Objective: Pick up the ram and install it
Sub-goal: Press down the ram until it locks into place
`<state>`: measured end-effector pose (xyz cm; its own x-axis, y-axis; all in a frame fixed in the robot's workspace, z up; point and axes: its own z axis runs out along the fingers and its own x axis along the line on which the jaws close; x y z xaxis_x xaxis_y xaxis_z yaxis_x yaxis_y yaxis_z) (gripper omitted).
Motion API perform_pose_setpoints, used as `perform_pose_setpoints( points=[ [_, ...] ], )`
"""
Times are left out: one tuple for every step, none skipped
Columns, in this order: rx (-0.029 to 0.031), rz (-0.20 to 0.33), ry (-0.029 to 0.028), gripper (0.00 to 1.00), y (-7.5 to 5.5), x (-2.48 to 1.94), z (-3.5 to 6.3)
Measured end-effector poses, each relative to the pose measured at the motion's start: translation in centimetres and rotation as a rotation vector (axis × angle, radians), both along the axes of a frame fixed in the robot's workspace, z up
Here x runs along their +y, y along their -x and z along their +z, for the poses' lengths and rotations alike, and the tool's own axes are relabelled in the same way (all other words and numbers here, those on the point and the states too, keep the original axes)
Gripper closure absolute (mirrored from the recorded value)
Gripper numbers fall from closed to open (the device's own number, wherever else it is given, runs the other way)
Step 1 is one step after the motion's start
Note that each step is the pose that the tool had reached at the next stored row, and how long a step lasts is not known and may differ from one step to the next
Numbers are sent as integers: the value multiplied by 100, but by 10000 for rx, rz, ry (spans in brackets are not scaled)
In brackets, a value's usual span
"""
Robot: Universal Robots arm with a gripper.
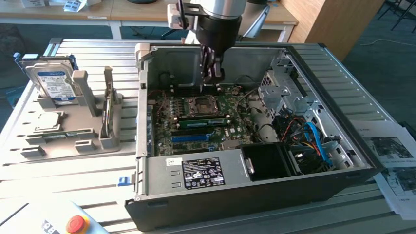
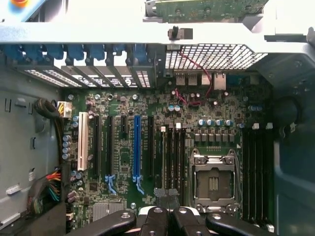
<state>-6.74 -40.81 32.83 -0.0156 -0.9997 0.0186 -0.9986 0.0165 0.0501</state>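
Open computer case (image 1: 260, 195) on the counter (image 1: 78, 195)
Hard drive (image 1: 55, 84) stands toward the exterior view's left; end effector (image 1: 212, 80) hangs inside case.

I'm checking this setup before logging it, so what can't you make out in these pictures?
- Ram, wrist view: cut off by the picture edge, partly hidden behind the claw.
- Claw, exterior view: whether the shut tips pinch anything; too dark.
- Hard drive label text, exterior view: too small.
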Motion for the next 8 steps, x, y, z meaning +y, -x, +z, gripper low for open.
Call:
perform_pose_setpoints(
  points=[
    [5,-1,0,90,-17,-1,0],
    [10,-2,-1,90,-33,-3,0],
    [15,-2,-1,90,-49,-3,0],
    [22,-2,0,90,-66,-5,0],
    [29,-1,0,90,-81,-5,0],
    [36,0,0,90,-96,-6,0],
    [43,0,-1,90,-111,-7,0],
    [51,-1,-1,90,-125,-8,0]
  ],
)
